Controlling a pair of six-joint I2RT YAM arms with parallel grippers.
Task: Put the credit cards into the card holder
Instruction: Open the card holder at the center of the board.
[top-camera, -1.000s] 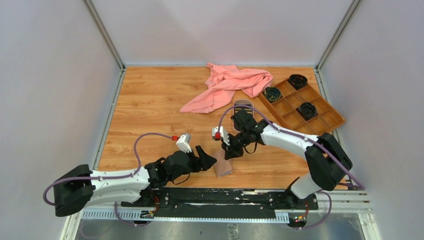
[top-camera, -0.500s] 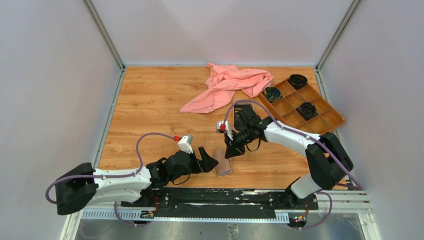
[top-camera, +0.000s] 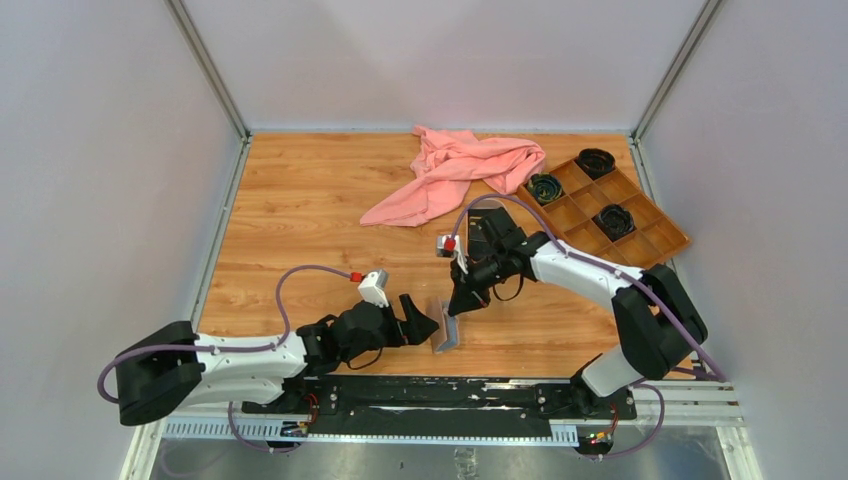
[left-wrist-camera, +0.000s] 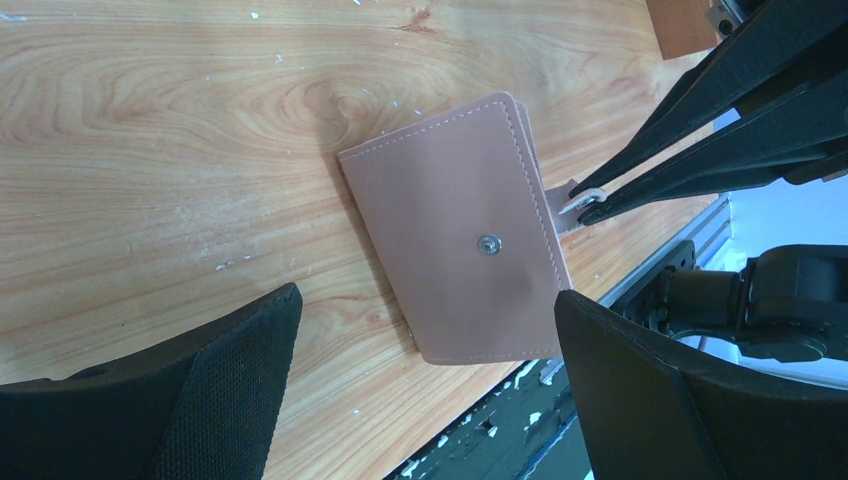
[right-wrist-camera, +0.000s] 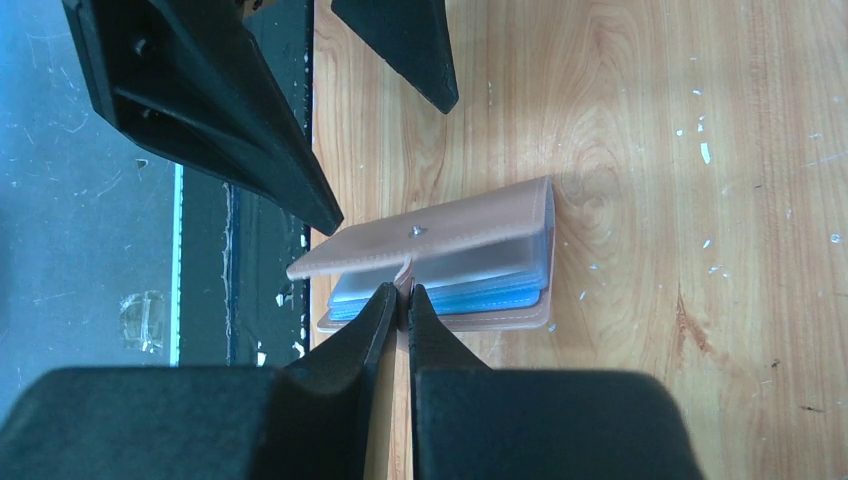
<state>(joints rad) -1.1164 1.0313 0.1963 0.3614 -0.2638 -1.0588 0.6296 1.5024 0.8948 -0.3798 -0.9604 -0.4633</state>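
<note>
Two arms are reaching inward over the near edge of the wooden table (top-camera: 300, 220). The right gripper (right-wrist-camera: 403, 298), angled down, is pinching the snap tab (right-wrist-camera: 404, 272) of the card holder (right-wrist-camera: 440, 235) and holding its cover raised over blue-grey sleeves (right-wrist-camera: 490, 285). The left gripper (left-wrist-camera: 428, 298) is hovering beside it, jaws fully spread and empty. Since earlier, the left jaws have widened and the cover has lifted.

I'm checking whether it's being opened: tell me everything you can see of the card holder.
The card holder is a small pinkish-tan, leather-look wallet with stitched edges and a metal snap stud. It lies on the wooden table, cover lifted ajar, blue-grey clear sleeves showing inside. The right claw pinches its snap tab; the open left claw is beside it.
</note>
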